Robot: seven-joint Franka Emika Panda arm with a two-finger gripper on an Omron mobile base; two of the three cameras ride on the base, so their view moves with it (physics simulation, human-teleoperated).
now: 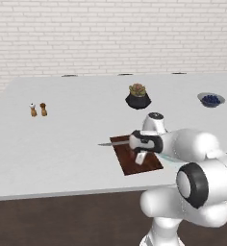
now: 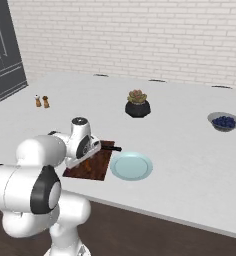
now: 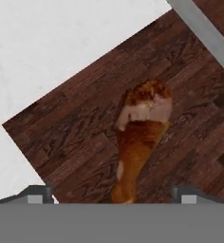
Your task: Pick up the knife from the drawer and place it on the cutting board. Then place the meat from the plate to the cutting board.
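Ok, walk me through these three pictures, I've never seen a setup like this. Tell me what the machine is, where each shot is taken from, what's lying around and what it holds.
The white jointed machine is a robot arm on a base, in a rendered kitchen. Two pictures come from cameras behind it, one on its left, one on its right; the third looks down from its hand.

On the pale counter lies a dark cutting board with a knife across its far edge and a piece of meat on it. Beside the board is a light blue plate. Further back stand a potted plant, a bowl of blueberries and two small shakers.

The hand is open above the meat, holding nothing.
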